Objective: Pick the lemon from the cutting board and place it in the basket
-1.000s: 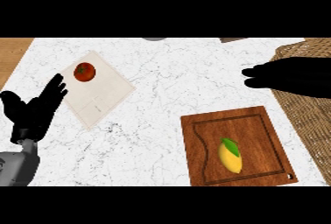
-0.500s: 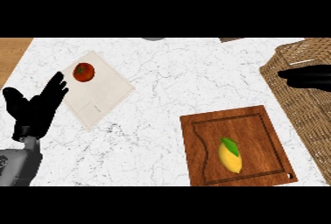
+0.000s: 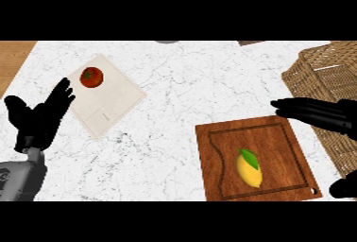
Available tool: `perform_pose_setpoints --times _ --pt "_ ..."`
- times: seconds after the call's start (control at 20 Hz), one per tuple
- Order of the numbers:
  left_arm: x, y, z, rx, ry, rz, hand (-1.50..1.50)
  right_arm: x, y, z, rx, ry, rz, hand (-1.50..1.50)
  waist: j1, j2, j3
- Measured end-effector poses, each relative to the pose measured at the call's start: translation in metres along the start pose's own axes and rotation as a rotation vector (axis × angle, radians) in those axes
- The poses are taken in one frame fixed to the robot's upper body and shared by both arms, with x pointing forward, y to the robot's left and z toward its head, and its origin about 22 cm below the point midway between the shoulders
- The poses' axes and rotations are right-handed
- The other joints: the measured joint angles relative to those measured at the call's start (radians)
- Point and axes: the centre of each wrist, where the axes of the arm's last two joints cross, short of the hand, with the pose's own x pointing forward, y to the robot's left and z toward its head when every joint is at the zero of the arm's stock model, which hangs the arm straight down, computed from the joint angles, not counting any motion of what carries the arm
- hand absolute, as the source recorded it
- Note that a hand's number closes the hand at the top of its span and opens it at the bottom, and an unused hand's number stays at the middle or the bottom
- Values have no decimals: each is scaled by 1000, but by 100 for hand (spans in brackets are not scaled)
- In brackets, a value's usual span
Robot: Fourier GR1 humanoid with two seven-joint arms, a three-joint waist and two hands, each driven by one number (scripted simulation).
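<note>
The lemon [image 3: 249, 168] is lying on the cutting board [image 3: 279, 142] at lower right; the right hand [image 3: 314, 113] is hovering above with fingers apart, beside the basket [image 3: 327, 71]. The left hand [image 3: 38, 118] is resting with fingers apart at the left edge.

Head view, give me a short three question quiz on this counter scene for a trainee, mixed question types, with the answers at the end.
1. True or false: the lemon lies on the wooden cutting board.
2. Multiple choice: where does the tomato sit? A) in the basket B) on the pale cloth C) on the wooden cutting board
3. Fill in: the right hand hovers between the cutting board's far edge and the ____ .

Key
1. True.
2. B, on the pale cloth near the left hand, which rests open at the view's left.
3. Basket; the fingers are straight and hold nothing.
</note>
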Motion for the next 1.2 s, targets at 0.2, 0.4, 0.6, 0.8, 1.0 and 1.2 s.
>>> perform_pose_setpoints --times 0.2,0.4,0.6,0.8,1.0,1.2 --pt "-6 2 3 -3 0 -1 0 -19 35 -19 -29 -17 -29 -150 3 0 0" --pt "-2 2 5 -3 -2 -4 0 -31 63 -38 -48 -56 -86 -150 3 -1 -1" --pt "-1 4 0 0 -1 -2 0 -47 82 -55 -20 -33 -64 -150 1 -1 -1" --pt "-5 0 5 2 0 -2 0 -57 98 -65 31 -5 -34 -150 1 -2 -1" --pt "-5 -2 6 -2 2 1 0 -65 111 -71 71 24 -2 -150 0 -2 -1" --pt "1 0 4 0 4 2 0 -73 115 -65 77 30 19 -150 -2 -2 -1"
